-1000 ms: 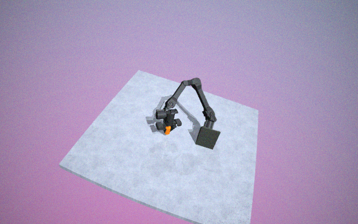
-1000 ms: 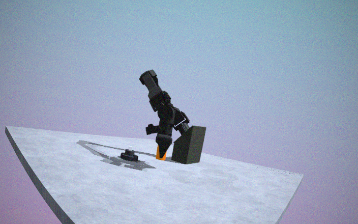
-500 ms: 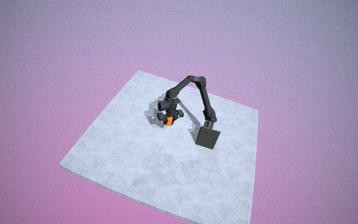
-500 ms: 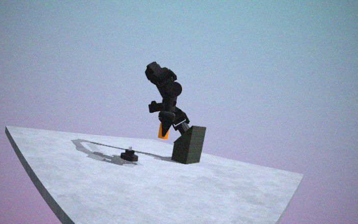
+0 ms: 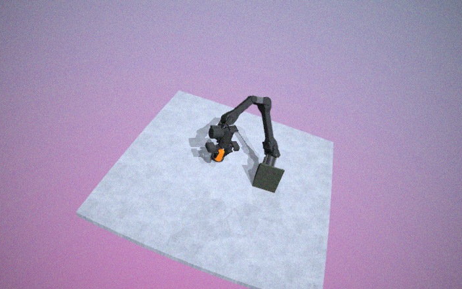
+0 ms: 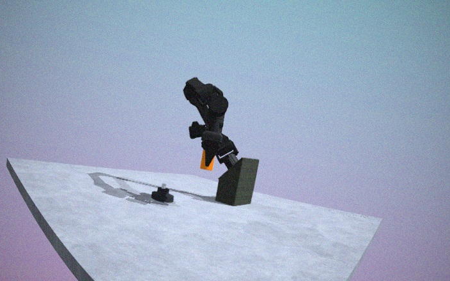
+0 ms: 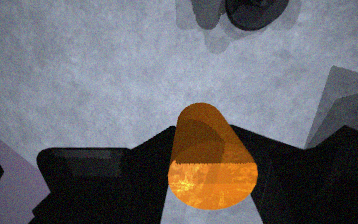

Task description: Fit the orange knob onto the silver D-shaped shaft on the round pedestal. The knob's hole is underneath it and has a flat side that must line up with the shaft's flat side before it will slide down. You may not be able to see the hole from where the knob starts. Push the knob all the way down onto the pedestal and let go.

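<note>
The orange knob (image 5: 219, 155) (image 6: 202, 163) (image 7: 212, 187) is held between the two fingers of my gripper (image 5: 220, 152) (image 6: 208, 163) (image 7: 200, 130), up above the table. The gripper is shut on it. The knob's underside and its hole are hidden. The dark round pedestal (image 6: 162, 196) (image 7: 256, 14) stands on the table, lower and to the left of the knob in the exterior view, and is cut off by the top edge of the wrist view. The silver shaft (image 6: 163, 186) sticks up from it. Its flat side cannot be made out. In the top view the knob and gripper largely cover the pedestal area.
The pale table (image 5: 189, 215) (image 6: 192, 241) carries the arm's dark block-shaped base (image 5: 268, 177) (image 6: 238, 183), which stands to the right of the gripper in the top and exterior views. Shadows of the arm fall around the pedestal.
</note>
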`<state>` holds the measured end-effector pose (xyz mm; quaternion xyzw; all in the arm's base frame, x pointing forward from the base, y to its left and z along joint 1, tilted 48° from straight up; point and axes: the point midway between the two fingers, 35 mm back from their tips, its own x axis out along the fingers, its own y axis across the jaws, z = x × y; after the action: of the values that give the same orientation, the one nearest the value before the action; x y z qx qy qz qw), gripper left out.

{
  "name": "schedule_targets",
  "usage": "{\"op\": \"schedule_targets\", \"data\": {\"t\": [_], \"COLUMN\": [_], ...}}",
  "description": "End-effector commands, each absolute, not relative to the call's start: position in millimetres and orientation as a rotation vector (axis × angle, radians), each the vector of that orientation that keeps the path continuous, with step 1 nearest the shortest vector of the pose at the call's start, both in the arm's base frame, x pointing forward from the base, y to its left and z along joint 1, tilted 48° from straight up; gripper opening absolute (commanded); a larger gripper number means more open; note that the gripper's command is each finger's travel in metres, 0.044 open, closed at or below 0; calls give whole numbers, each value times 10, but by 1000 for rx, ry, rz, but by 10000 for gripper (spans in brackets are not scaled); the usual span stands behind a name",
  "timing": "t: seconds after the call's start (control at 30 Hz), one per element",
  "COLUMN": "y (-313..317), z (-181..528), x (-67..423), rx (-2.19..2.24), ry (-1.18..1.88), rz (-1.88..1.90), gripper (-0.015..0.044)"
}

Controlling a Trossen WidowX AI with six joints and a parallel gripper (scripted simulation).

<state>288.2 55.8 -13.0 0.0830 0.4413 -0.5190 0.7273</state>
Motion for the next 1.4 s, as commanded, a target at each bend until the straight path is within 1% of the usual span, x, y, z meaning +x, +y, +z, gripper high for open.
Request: {"op": "schedule_targets", "data": {"t": [0.0, 1.13, 1.37], "y": [647, 1193, 1216], "z": [-80, 329, 350], "x": [2862, 2654, 2643], "rx": [216, 508, 519], "ry": [963, 800, 790], "rz": [-1063, -417, -388], "gripper": [0, 0, 0]}}
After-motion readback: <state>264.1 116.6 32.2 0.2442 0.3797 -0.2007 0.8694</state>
